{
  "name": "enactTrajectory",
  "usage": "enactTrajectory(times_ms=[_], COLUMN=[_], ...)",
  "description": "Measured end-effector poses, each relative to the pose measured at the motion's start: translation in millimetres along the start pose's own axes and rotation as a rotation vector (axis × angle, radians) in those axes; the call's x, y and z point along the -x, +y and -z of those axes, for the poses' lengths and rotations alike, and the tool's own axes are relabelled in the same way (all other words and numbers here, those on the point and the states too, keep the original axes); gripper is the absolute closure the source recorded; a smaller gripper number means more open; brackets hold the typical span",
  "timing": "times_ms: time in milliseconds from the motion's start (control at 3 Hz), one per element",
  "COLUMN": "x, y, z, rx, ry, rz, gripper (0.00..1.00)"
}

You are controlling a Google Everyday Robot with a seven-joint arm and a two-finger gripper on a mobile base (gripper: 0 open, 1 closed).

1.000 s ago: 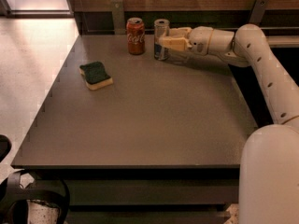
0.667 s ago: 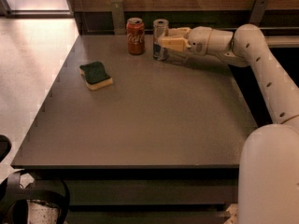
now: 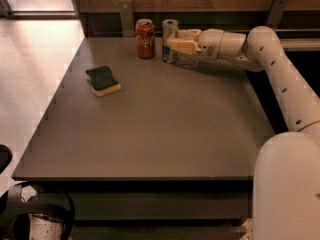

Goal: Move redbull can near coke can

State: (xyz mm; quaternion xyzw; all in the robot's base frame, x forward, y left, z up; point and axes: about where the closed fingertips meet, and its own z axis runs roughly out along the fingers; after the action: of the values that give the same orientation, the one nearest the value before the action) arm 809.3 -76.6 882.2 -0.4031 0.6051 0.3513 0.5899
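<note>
The redbull can (image 3: 169, 40), slim and silver with blue low on its side, stands upright on the dark table (image 3: 165, 119) at the far edge. The coke can (image 3: 145, 38), red with white script, stands just left of it with a small gap between them. My gripper (image 3: 174, 40) reaches in from the right. Its cream fingers (image 3: 183, 46) lie on either side of the redbull can and are letting it go.
A green and yellow sponge (image 3: 102, 80) lies on the left part of the table. A wooden wall with two metal brackets (image 3: 126, 15) runs right behind the cans. My white arm (image 3: 280, 74) spans the right side. The table's left edge borders a pale floor.
</note>
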Motion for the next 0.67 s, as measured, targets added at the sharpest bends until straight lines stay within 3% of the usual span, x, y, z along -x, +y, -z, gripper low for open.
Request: enactTrajectory(times_ms=[333,667], x=[-0.2,-0.4], y=[1.5,3.0], z=[-3.5,-7.0], rx=[0.005,0.01], ry=[-0.001,-0.001], rz=[-0.001,-0.002], gripper=[0.14,0.0])
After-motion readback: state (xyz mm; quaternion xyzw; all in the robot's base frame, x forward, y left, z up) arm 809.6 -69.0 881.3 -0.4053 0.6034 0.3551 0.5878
